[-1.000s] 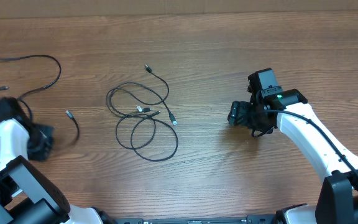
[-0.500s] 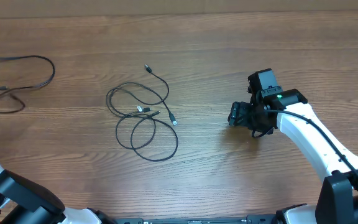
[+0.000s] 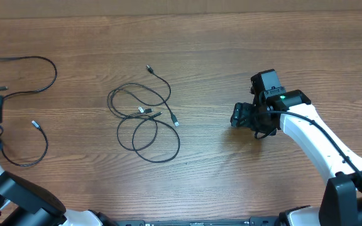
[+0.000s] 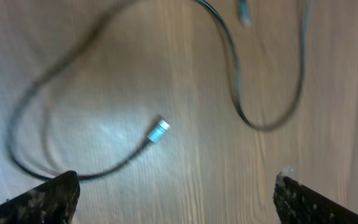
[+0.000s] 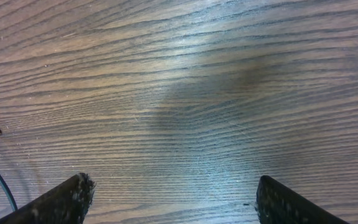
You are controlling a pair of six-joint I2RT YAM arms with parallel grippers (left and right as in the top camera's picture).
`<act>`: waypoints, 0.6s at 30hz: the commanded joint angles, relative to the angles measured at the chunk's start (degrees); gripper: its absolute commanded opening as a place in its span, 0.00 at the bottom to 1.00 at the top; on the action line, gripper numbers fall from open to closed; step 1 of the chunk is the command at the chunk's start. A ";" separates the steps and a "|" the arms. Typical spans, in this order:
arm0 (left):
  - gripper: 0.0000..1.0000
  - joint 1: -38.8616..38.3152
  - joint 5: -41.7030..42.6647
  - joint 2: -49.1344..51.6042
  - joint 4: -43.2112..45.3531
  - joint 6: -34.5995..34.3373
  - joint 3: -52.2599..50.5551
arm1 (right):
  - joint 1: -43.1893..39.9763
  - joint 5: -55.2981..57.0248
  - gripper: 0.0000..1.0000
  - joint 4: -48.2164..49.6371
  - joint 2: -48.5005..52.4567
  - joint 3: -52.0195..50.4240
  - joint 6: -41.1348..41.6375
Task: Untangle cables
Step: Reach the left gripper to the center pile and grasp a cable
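Left pincer (image 4: 176, 190): fingers wide apart, empty, over a thin black cord with a silver plug (image 4: 157, 132). That cord lies loose at the near-left of the brown wood-grain worktop (image 3: 231, 50), well apart from the rest.
Right pincer (image 5: 169, 190): also spread, empty, over bare wood right of centre.
Main tangle of thin black cables (image 3: 146, 112) sits mid-worktop: overlapping loops, plugs bunched at the crossing, one plug end (image 3: 149, 68) trailing far.
My read: cords are light, limp and slick, so pulling a loop drags the whole bundle. Grab just behind a plug and pin the crossing with the other pincer.
Far-left black loop (image 3: 55, 70): can't tell if it's the same cord.
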 commanded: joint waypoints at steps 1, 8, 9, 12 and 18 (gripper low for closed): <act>0.99 -4.02 7.30 0.31 -0.13 7.39 0.76 | -0.22 0.48 0.83 0.46 -0.37 -0.22 -0.15; 1.00 -17.68 8.90 0.33 -2.32 18.88 0.70 | -0.22 0.46 0.86 0.72 -0.37 -0.22 -0.13; 1.00 -20.24 8.48 0.33 -2.78 20.74 0.63 | -0.22 0.46 0.86 0.74 -0.37 -0.22 -0.13; 1.00 -27.80 8.24 0.33 -3.08 25.90 0.17 | -0.22 0.46 0.86 0.92 -0.37 -0.22 -0.15; 1.00 -41.86 3.39 0.81 -2.86 28.33 -0.15 | -0.22 0.48 0.86 0.90 -0.37 -0.22 -0.15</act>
